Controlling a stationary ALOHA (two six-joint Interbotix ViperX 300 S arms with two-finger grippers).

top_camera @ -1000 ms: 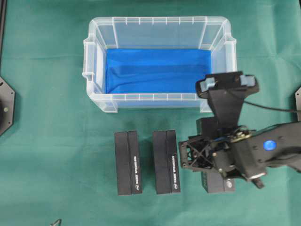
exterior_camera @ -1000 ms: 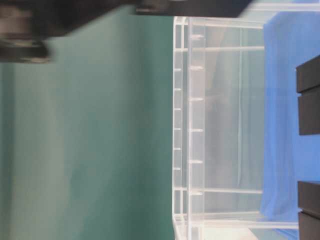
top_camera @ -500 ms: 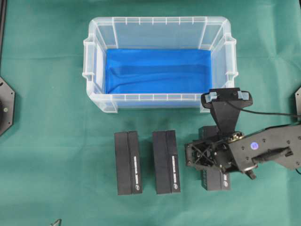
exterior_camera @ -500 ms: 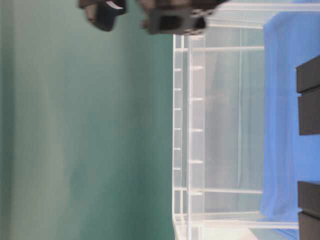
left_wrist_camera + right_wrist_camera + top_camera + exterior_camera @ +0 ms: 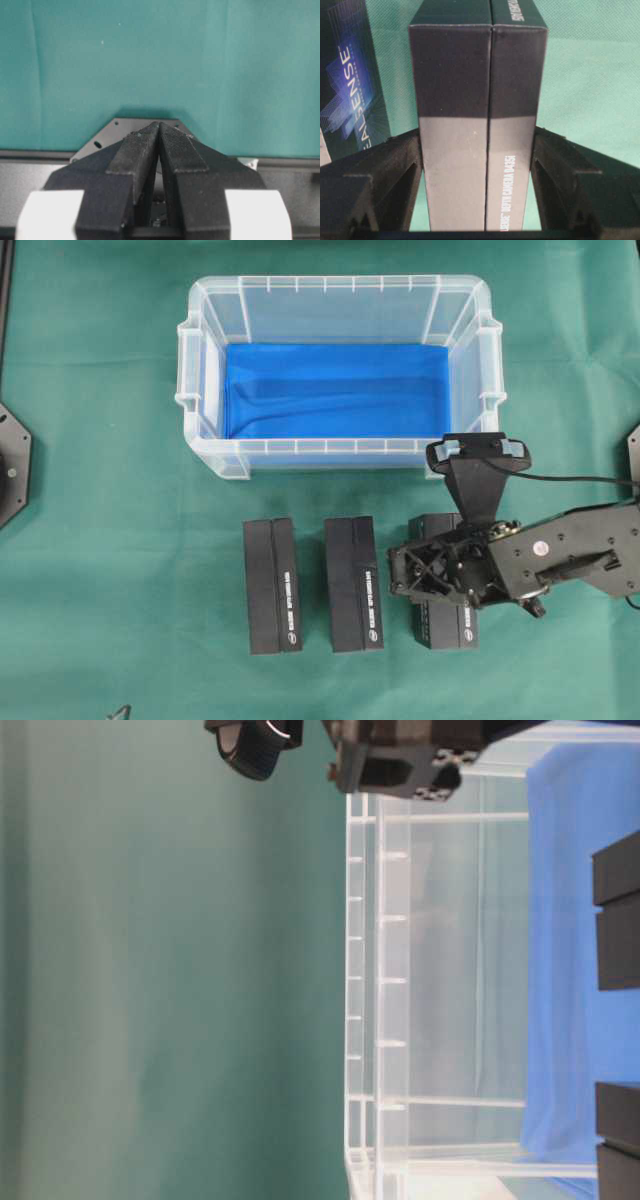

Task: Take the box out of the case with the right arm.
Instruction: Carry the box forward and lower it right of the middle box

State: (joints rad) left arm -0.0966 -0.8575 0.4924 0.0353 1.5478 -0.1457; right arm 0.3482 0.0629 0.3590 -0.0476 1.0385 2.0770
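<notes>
Boxes: the right pincer (image 5: 425, 573) straddles the third box (image 5: 443, 618) on the worktop (image 5: 120, 540), near its front edge, outside the case (image 5: 340, 300). Left pincer (image 5: 159, 145) pressed together.

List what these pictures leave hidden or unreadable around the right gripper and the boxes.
- Overhead view: the right gripper covers much of the third box, so contact with the cloth cannot be judged.
- Right wrist view: the box fills the gap between the fingers; its far end is cut off by the top edge.
- Table-level view: blurred; the gripper is cut off at the top.
- The case holds no box.
</notes>
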